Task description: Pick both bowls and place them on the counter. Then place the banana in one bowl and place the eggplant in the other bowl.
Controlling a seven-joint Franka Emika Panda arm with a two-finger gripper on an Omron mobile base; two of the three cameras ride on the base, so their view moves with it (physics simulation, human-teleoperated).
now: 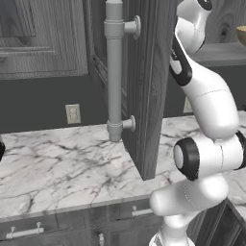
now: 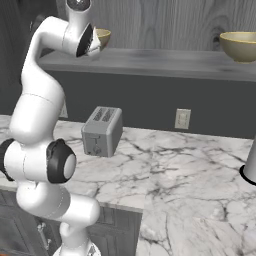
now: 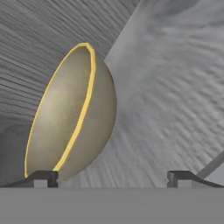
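Note:
Two tan-yellow bowls stand on the grey cabinet shelf (image 2: pixel 165 62) above the counter (image 2: pixel 175 165). One bowl (image 2: pixel 102 37) sits right by my raised hand; the other bowl (image 2: pixel 240 46) is far to the right on the same shelf. In the hand view the near bowl (image 3: pixel 70 118) appears rolled on its side, with its yellow rim towards me. It is just beyond my left fingertip (image 3: pixel 41 178). My gripper (image 3: pixel 113 179) is open, with nothing between the fingers. A bowl's edge (image 1: pixel 241 34) shows at the right border of the left base view. The banana and the eggplant are out of view.
An open dark wood cabinet door (image 1: pixel 144 86) with a long grey handle (image 1: pixel 114 72) stands left of my arm. A silver toaster (image 2: pixel 102 131) sits on the marble counter (image 1: pixel 57 163) against the dark back wall. A grey object on a black base (image 2: pixel 250 167) is at the right edge.

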